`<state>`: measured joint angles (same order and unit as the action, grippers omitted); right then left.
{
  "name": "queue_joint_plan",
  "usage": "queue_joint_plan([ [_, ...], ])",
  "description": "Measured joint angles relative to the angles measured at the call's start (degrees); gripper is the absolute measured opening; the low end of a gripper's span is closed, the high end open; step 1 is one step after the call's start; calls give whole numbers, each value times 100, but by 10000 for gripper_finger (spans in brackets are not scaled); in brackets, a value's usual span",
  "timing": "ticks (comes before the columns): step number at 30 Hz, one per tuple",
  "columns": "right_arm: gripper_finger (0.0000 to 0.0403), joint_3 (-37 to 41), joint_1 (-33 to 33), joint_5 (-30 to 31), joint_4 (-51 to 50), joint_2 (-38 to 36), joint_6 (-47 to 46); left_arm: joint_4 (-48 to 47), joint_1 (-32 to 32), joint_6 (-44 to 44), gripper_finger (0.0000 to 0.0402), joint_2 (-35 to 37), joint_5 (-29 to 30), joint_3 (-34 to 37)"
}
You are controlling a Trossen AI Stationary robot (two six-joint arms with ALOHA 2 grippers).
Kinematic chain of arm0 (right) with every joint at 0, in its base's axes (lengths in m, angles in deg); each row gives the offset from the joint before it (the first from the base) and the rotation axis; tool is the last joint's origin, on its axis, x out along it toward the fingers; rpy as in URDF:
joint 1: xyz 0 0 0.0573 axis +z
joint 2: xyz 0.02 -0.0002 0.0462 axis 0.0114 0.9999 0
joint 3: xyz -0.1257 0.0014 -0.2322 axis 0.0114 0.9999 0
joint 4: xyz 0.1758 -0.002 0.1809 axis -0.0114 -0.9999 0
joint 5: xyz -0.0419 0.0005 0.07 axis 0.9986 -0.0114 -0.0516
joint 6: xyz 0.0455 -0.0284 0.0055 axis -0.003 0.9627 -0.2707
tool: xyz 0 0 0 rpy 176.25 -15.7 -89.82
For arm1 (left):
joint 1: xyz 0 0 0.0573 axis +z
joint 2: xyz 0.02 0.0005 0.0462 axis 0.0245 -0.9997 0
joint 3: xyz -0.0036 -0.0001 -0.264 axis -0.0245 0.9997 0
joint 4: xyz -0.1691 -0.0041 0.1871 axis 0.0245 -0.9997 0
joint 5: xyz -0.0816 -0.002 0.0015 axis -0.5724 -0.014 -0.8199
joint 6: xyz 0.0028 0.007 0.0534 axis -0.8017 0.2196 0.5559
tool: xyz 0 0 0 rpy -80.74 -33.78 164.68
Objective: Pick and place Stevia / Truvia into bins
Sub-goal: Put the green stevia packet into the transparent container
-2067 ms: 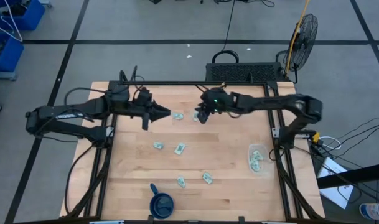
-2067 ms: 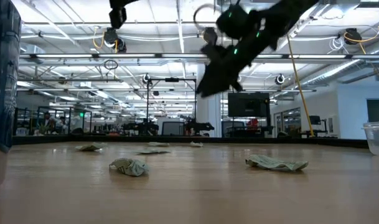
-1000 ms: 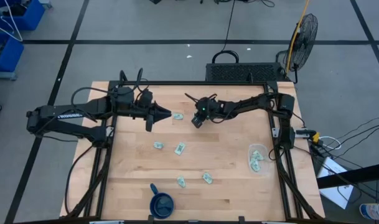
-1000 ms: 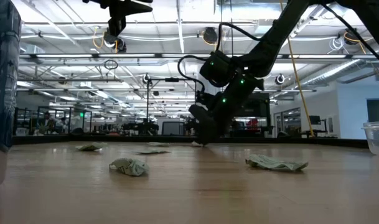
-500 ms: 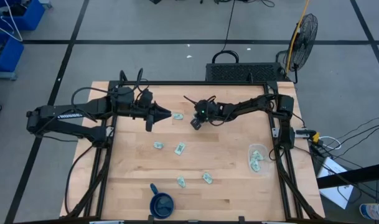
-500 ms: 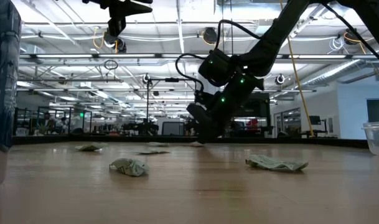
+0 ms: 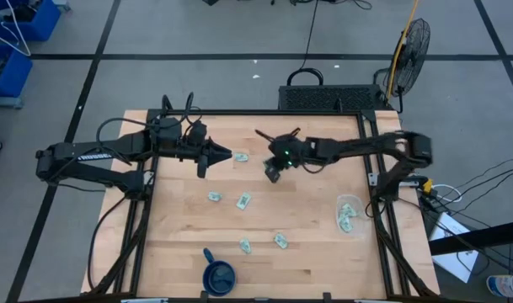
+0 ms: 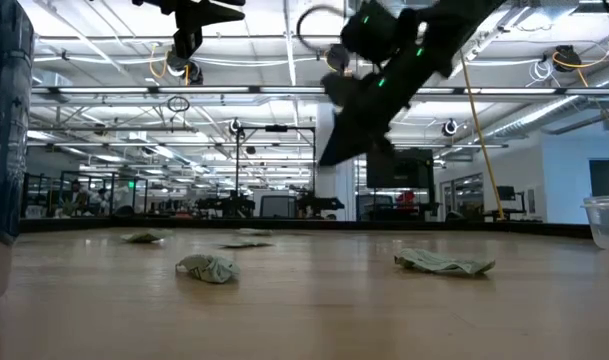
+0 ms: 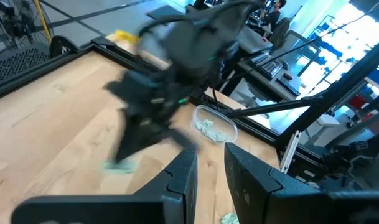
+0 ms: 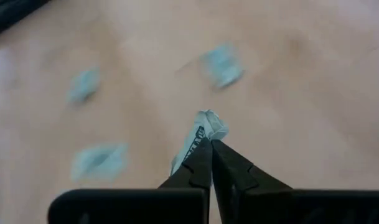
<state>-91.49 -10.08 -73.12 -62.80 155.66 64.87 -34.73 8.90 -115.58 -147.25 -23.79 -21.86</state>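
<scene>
Several pale green and white sachets lie flat on the wooden table (image 7: 315, 252): one at the far middle (image 7: 240, 156), two mid-table (image 7: 214, 197) (image 7: 243, 201), two nearer (image 7: 245, 245) (image 7: 280, 240). The clear bin (image 7: 349, 215) stands at the right edge with sachets inside. My right gripper (image 7: 273, 174) hangs well above the table (image 8: 329, 155), shut on one sachet (image 10: 201, 127). My left gripper (image 7: 229, 155) hovers just left of the far-middle sachet, its fingers (image 9: 183, 171) a narrow gap apart, touching nothing. My right gripper pinches one sachet by its end (image 10: 198, 140) between the two fingertips. The fingers slant down from above. The sachet is lifted clear of the table and sticks out beyond the fingertips, crumpled at its free end (image 10: 213, 121).
A dark blue mug (image 7: 219, 273) stands at the table's near edge, left of middle. Black frame rails (image 7: 376, 210) run along the table's left, right and far sides. Bare wood lies between the mid-table sachets and the bin.
My right gripper, down at the table's far middle a second ago, has risen high above it with the sachet between its fingers and shifted slightly toward the near edge. The sachet has been lifted clear of the wood.
</scene>
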Motion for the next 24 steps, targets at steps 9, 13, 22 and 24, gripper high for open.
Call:
queue_joint_plan([
  [9, 0, -4, 866, -1809, -4330, -1975, -1252, 0, -4, -15, 85, 0, 2, 0],
  [13, 0, -2, 1407, -1793, -6215, -2614, -2274, 0, -4, -15, 85, -13, 15, 0],
  [22, 1, 627, 2181, -1230, -6717, -3252, -3549, 3, -4, 0, 85, -13, 302, 0],
  [24, 4, 977, 2234, -1168, -6456, -3258, -3643, 5, -4, -4, 85, -13, 301, 0],
])
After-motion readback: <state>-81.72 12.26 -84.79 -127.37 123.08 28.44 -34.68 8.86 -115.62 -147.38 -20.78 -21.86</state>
